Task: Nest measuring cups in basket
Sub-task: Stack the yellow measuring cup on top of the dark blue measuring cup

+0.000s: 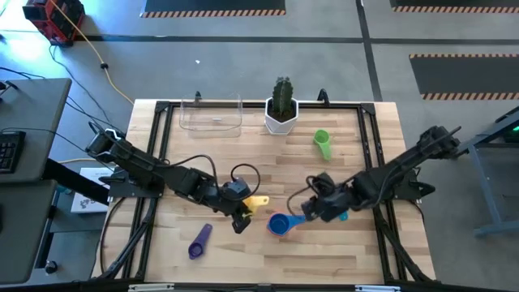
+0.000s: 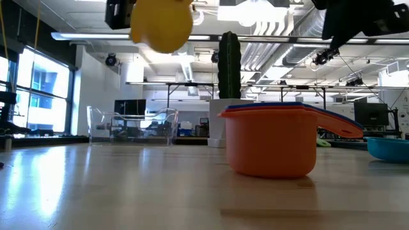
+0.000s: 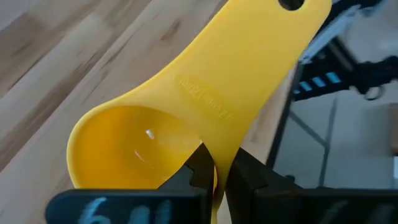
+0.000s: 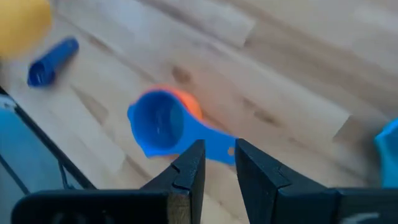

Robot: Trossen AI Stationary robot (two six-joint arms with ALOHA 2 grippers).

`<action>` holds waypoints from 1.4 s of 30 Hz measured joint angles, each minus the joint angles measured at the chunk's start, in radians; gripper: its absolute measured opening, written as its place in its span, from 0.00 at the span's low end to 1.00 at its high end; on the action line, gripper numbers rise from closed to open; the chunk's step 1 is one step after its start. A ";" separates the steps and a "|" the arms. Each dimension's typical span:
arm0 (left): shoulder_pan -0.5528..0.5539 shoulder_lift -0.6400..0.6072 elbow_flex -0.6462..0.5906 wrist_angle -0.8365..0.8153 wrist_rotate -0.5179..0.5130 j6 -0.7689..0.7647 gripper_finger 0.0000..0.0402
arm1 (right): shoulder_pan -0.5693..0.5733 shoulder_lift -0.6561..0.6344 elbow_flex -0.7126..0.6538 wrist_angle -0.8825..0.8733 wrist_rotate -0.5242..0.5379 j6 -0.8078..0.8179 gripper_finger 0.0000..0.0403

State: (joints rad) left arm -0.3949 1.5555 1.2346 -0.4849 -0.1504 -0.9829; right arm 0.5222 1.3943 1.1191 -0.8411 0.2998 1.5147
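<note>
jaws of the left gripper pinch the yellow plastic measuring cup, held above the worktop beside the blue plastic measuring cup nested in an orange one. right gripper hovers over that blue cup's handle, jaws slightly spread. clear rectangular plastic basket stands well apart beyond it.

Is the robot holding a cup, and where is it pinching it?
The left gripper pinches the yellow cup by its rim. The right gripper holds nothing.
</note>
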 joint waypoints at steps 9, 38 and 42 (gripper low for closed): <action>0.000 0.000 0.000 -0.213 0.002 -0.154 0.04 | 0.091 0.134 0.000 0.185 -0.038 -0.004 0.20; 0.002 0.000 -0.001 -0.313 -0.001 -0.324 0.04 | 0.132 0.402 0.000 0.405 0.039 -0.112 0.20; 0.002 0.000 -0.001 -0.313 -0.009 -0.325 0.04 | 0.111 0.402 0.000 0.405 0.029 -0.154 0.20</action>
State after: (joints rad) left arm -0.3931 1.5555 1.2339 -0.7976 -0.1596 -1.3079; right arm 0.6334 1.7962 1.1191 -0.4358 0.3284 1.3609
